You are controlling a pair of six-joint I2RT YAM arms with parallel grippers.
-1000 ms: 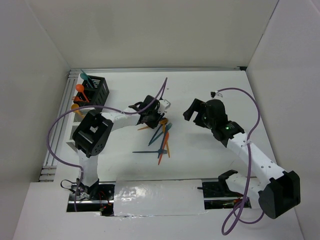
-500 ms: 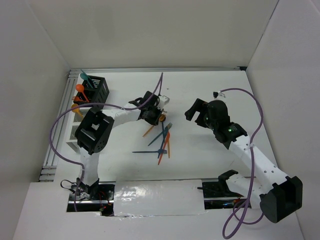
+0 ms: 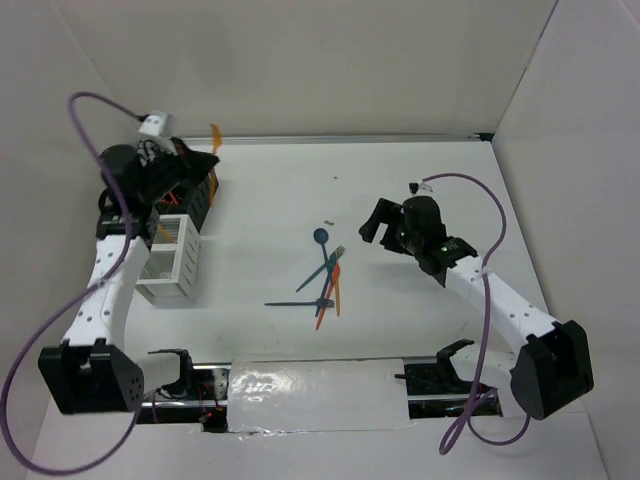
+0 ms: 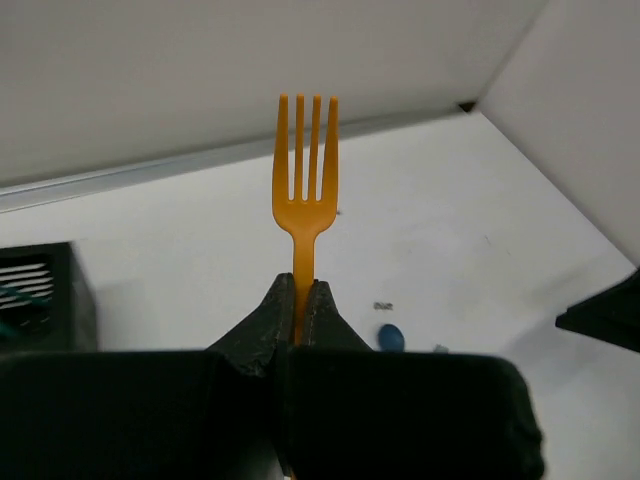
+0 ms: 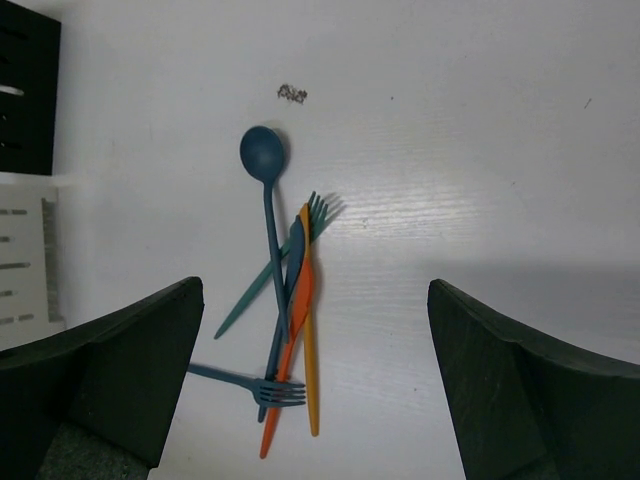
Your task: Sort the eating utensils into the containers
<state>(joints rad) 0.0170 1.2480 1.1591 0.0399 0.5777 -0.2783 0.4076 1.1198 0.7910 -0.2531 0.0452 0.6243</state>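
Note:
My left gripper [image 3: 205, 158] is shut on an orange fork [image 3: 215, 137], held high over the black container [image 3: 203, 195] at the far left. In the left wrist view the fork [image 4: 305, 170] sticks straight out of the closed gripper [image 4: 298, 295], tines forward. The white container [image 3: 170, 262] stands just in front of the black one. Several utensils [image 3: 325, 282] lie crossed mid-table: a dark blue spoon [image 5: 265, 155], a dark blue fork [image 5: 270, 388], and teal, orange and yellow pieces. My right gripper [image 3: 385, 222] hangs open to the right of the pile, which shows between its fingers [image 5: 312, 300].
A metal rail [image 3: 125, 215] runs along the table's left edge behind the containers. White walls close in the far and side edges. The black container [image 5: 25, 90] and the white one [image 5: 25, 260] show at the left edge of the right wrist view.
My left gripper shut on the orange fork at the pile, then swung up and far left with it to above the black container. The right arm shifted slightly and stayed open.

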